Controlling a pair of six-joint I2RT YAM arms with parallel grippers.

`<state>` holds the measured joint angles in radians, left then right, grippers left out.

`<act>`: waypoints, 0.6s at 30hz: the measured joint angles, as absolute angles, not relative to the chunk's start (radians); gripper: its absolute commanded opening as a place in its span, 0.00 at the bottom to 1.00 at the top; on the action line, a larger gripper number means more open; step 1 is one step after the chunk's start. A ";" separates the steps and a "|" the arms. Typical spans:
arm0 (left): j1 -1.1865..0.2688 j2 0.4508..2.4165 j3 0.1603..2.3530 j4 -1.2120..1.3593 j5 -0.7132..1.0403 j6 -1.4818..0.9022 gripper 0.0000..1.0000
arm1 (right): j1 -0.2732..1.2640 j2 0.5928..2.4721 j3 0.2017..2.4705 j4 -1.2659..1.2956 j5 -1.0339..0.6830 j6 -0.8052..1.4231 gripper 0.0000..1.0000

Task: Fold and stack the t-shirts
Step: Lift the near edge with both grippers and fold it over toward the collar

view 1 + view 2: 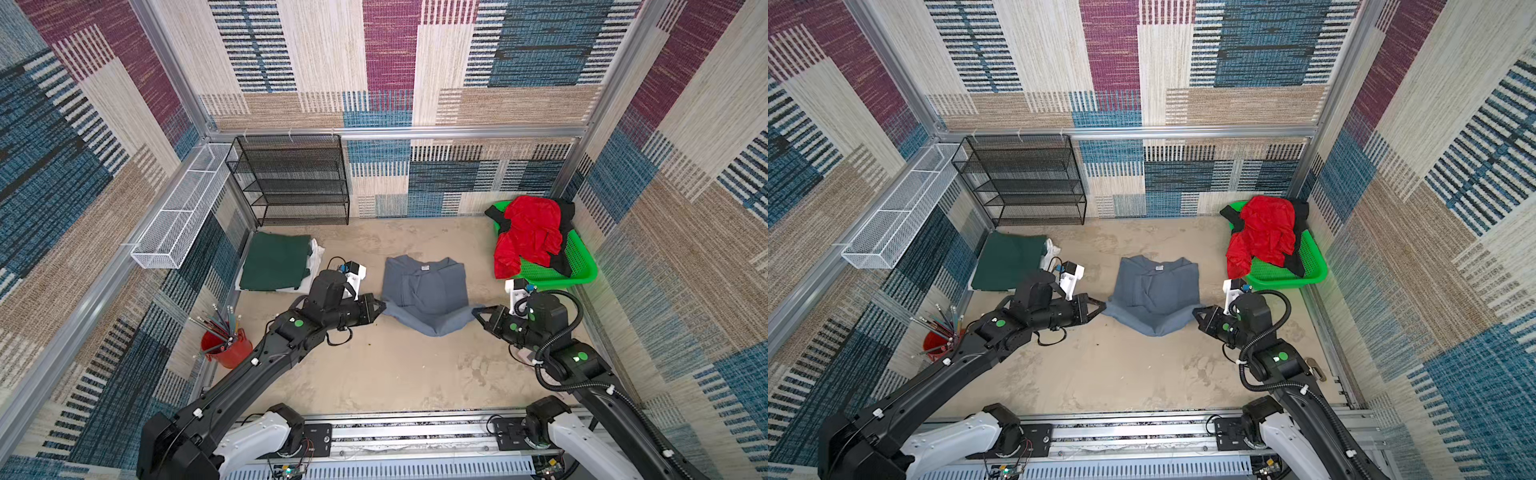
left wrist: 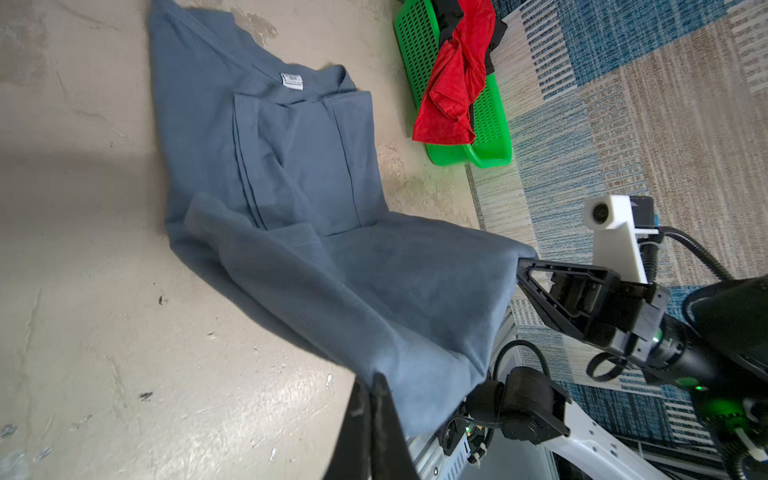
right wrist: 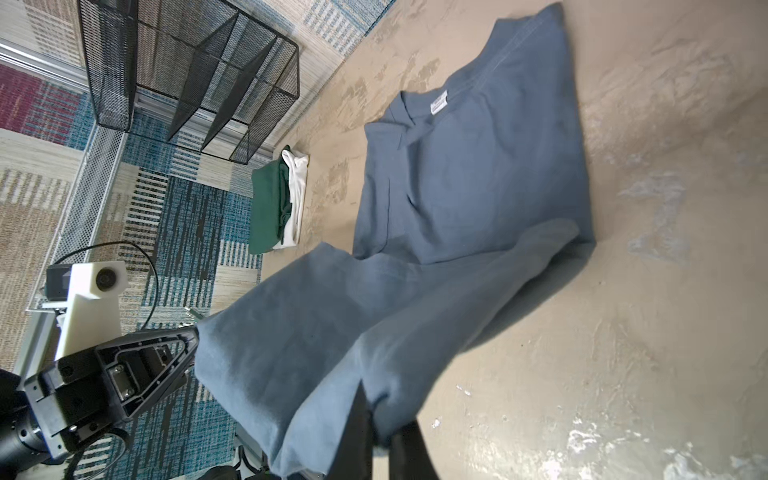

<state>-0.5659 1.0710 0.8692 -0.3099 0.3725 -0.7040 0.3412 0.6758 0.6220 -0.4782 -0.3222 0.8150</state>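
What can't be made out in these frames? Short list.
- White t-shirt: mostly under the dark green t-shirt in both top views; fold unseen.
- Black t-shirt: buried under the red t-shirt in the green basket; shape unclear.
- Label on the grey t-shirt: print too small, all views.
- Left end effector, left wrist view: body cut off by the bottom edge.

The slate grey t-shirt (image 1: 424,291) is soft matt cloth; the counter (image 1: 395,374) looks smooth and mottled; at two o'clock the basket (image 1: 575,259) is glossy green plastic mesh
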 measured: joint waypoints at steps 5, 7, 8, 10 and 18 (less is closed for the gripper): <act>-0.566 1.092 0.894 -0.327 0.360 -0.704 0.00 | 0.341 0.715 0.703 -0.548 -0.321 0.831 0.00; -0.565 1.114 0.908 -0.337 0.343 -0.704 0.00 | 0.342 0.749 0.722 -0.555 -0.306 0.824 0.00; -0.565 1.127 0.918 -0.341 0.343 -0.704 0.00 | 0.342 0.773 0.728 -0.559 -0.304 0.821 0.00; -0.561 1.146 0.933 -0.342 0.342 -0.703 0.00 | 0.342 0.809 0.735 -0.567 -0.303 0.813 0.00; -0.521 1.229 0.984 -0.341 0.322 -0.676 0.00 | 0.342 0.937 0.799 -0.559 -0.276 0.776 0.00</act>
